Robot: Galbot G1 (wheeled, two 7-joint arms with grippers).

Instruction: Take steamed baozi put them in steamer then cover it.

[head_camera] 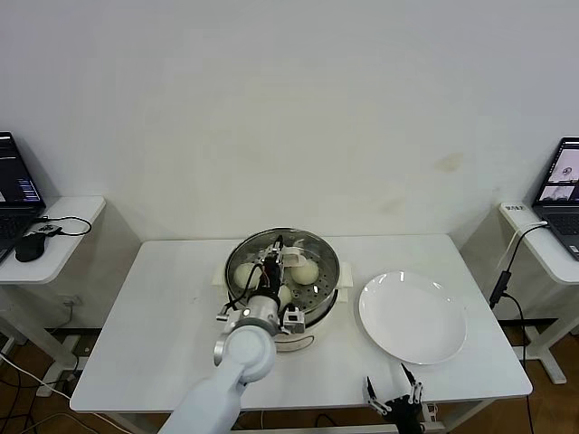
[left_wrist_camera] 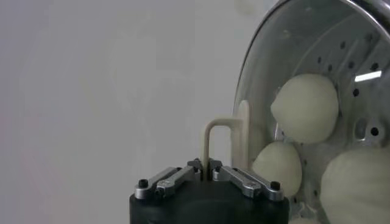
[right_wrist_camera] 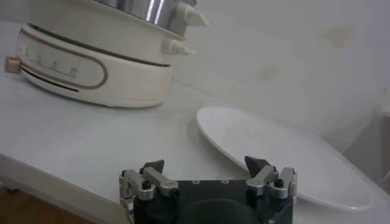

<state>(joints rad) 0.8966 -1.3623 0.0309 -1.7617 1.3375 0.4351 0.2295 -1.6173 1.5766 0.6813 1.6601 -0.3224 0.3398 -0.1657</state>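
Observation:
The steamer [head_camera: 282,269] stands at the table's middle on its white base [right_wrist_camera: 91,67]. Three cream-white baozi show inside it [head_camera: 245,274] [head_camera: 305,270] [head_camera: 284,295]; a fourth is hidden. In the left wrist view they show through the glass [left_wrist_camera: 304,108] [left_wrist_camera: 277,167] [left_wrist_camera: 359,185]. My left gripper [head_camera: 274,264] [left_wrist_camera: 207,167] is opening at the cover's cream handle [left_wrist_camera: 210,140], and the glass cover [left_wrist_camera: 256,73] is over the steamer. I cannot tell whether the cover rests on the rim. My right gripper [head_camera: 395,398] [right_wrist_camera: 205,165] is open and empty at the table's front edge.
An empty white plate [head_camera: 412,316] [right_wrist_camera: 286,152] lies right of the steamer, just beyond my right gripper. Side tables with laptops stand at the far left [head_camera: 36,226] and far right [head_camera: 552,226]. A cable [head_camera: 507,271] hangs off the right side.

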